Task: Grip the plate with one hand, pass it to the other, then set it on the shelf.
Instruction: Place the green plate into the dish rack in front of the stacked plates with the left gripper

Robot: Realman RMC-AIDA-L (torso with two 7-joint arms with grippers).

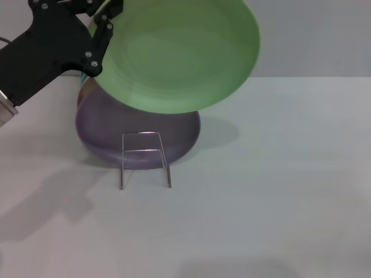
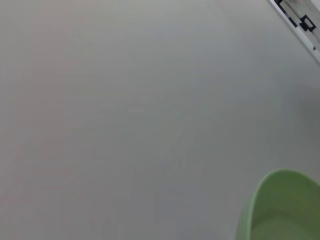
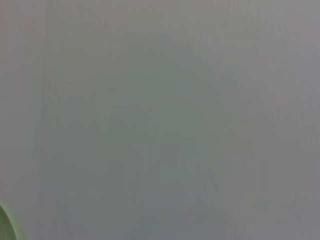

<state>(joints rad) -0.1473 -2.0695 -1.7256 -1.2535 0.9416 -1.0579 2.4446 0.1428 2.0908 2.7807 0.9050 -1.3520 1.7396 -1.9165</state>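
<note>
Here the left gripper holds the plate by its rim, its black jaws clamped on the plate's edge on the side toward the robot's left. The plate is in the air, tilted, with its hollow face toward the head camera, and it hangs above and behind the shelf, well clear of it. The shelf stands upright on the pale surface, its wire loop front facing the robot. Just behind the shelf stands a lilac plate upright on its edge, partly covered from view by the raised plate; a sliver of something brownish shows at its far left edge, too hidden to name. In the left wrist view a part of the plate's rim shows against the bare surface. The right gripper is out of the head view; the right wrist view shows only a thin green sliver of the plate.
</note>
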